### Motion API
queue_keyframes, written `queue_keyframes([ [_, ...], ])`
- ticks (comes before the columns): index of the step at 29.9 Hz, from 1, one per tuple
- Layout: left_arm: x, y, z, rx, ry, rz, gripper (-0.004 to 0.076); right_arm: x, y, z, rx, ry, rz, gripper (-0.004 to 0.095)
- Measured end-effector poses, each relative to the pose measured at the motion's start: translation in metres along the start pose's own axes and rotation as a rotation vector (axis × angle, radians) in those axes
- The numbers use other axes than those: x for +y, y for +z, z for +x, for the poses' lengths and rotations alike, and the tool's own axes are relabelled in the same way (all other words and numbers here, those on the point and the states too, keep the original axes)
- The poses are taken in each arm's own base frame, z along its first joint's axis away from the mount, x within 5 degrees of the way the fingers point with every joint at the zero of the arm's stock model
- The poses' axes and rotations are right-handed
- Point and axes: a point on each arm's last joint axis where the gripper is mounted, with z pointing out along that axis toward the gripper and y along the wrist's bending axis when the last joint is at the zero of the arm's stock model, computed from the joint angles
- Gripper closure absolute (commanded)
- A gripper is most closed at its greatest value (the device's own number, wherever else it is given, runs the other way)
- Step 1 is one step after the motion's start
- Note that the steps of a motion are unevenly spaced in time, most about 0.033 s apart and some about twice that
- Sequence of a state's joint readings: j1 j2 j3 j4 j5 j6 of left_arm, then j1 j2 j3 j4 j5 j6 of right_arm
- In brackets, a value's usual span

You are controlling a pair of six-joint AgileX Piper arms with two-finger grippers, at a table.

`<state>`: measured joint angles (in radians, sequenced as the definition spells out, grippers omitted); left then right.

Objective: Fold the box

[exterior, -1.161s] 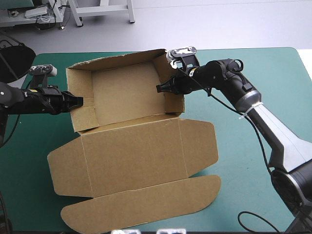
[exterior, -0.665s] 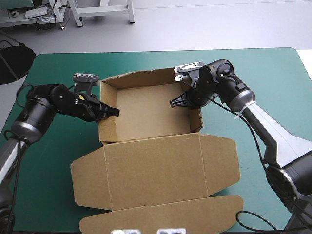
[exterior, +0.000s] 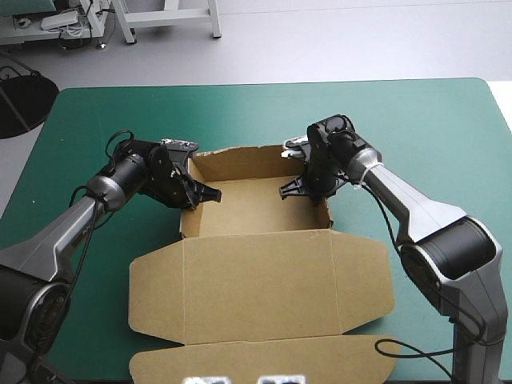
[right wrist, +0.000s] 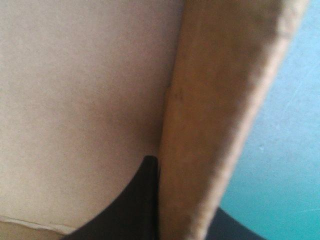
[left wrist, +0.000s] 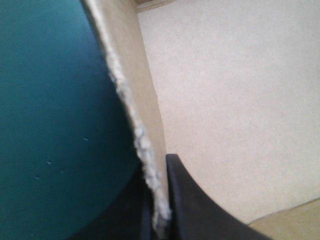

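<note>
Since the earlier pictures the box [exterior: 254, 206] comes nearer to the robot and a little to the right, and it sits now about the middle of the teal-green cover [exterior: 448, 128]. The left gripper [exterior: 204, 194] pinches its left wall and the right gripper [exterior: 290, 190] its right wall, both almost closed on the board. The walls stand, so I judge the tray made; the lid [exterior: 256, 284] lies flat, flaps unfolded. The opening faces up, the long axis runs left to right, and the lid points to the near edge.

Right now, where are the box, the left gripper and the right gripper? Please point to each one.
box [exterior: 256, 288]: high view, on the flat lid panel.
left gripper [exterior: 208, 194]: high view, at its fingertips, shut on one side wall.
right gripper [exterior: 286, 190]: high view, at its fingertips, shut on the opposite wall.
</note>
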<state>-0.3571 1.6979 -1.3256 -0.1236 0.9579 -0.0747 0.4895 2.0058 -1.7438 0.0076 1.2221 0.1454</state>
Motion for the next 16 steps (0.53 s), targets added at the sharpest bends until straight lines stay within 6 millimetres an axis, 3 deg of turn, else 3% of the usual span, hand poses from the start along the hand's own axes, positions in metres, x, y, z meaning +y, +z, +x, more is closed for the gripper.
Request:
queue_keyframes([
  [3,0.0000,0.0017,-0.0009,0.009,-0.001,-0.001,0.0721,-0.0006,0.0003,-0.0004,0.004,-0.030,0.008,0.0892],
  [5,0.0001,0.0023,-0.0018,0.015,0.001,-0.004,0.0692,-0.0013,0.0003,-0.0006,0.008,-0.045,0.016,0.0814],
  [8,0.0002,0.0019,-0.0031,0.021,0.005,-0.008,0.0609,0.0006,-0.0013,-0.0011,0.005,-0.063,0.043,0.0621],
  [12,-0.0004,0.0040,-0.0053,0.029,0.020,-0.011,0.0416,0.0021,-0.0020,-0.0020,-0.007,-0.055,0.085,0.0425],
  [16,-0.0036,0.0100,-0.0063,0.032,0.031,-0.008,0.0266,0.0011,-0.0008,-0.0034,-0.014,-0.065,0.118,0.0414],
])
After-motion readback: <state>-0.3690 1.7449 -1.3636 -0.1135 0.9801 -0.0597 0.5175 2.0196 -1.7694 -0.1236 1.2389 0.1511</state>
